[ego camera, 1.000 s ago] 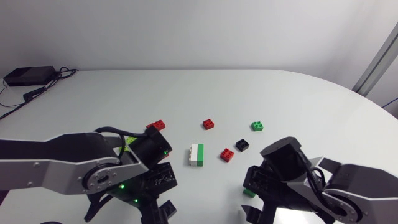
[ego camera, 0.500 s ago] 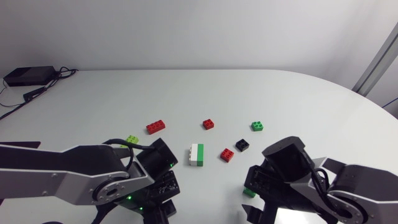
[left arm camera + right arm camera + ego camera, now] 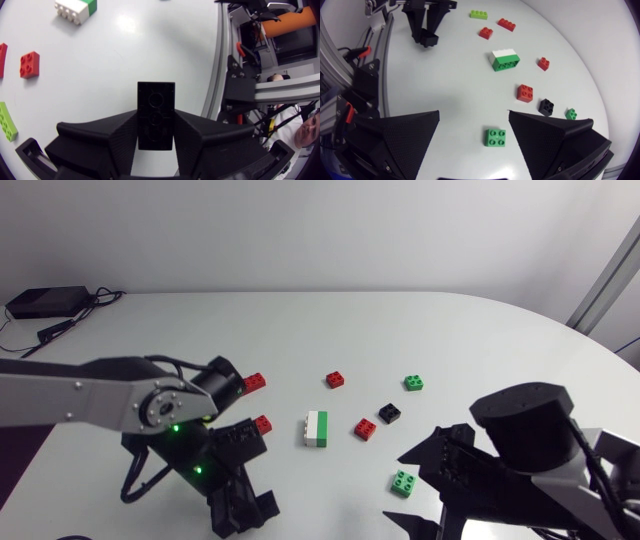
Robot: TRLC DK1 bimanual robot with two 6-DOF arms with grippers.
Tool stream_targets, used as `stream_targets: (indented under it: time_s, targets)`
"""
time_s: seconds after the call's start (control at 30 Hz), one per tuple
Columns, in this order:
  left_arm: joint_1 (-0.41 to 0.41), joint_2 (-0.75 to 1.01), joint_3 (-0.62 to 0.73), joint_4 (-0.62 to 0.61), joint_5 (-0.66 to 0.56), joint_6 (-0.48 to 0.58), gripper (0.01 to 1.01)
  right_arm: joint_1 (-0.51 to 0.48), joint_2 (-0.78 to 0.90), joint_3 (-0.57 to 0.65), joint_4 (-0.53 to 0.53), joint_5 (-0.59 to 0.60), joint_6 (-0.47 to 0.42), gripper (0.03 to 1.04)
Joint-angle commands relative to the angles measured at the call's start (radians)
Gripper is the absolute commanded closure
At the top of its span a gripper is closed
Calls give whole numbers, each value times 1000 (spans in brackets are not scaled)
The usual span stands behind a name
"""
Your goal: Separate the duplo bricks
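Left arm (image 3: 100, 395) has swung aside and right arm (image 3: 530, 440) has drawn back, uncovering a green brick (image 3: 404, 482) | left gripper (image 3: 156, 120) pinches a black brick (image 3: 156, 102) between both fingers | right gripper (image 3: 473, 112) is spread wide, the green brick lying between its fingers | white-green stack (image 3: 316, 428) lies joined between both arms.

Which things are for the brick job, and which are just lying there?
Job:
white-and-green stack
held black brick, in left gripper
red bricks
green bricks
lime brick
loose black brick

Lying about:
black box
cables
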Motion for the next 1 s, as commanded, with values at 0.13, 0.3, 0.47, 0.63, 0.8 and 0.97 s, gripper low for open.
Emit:
stream_targets:
  time_s: [0.13,0.3,0.47,0.63,0.8,0.97]
  targets:
    - [-5,-41,116,-98,144,144,820,-122,34,157,-98,-236,57,66]
    - [-8,6,222,-256,291,262,825,-84,-9,145,-40,-241,50,66]
    - [-40,35,278,-360,374,367,825,-33,35,157,-20,-242,56,66]
    - [-42,104,327,-453,416,483,825,-9,49,174,-6,-259,62,66]
    - [-47,199,354,-460,408,561,825,-150,167,277,-99,-494,93,69]
    - [-45,273,393,-390,383,561,825,-262,274,349,-193,-655,76,70]
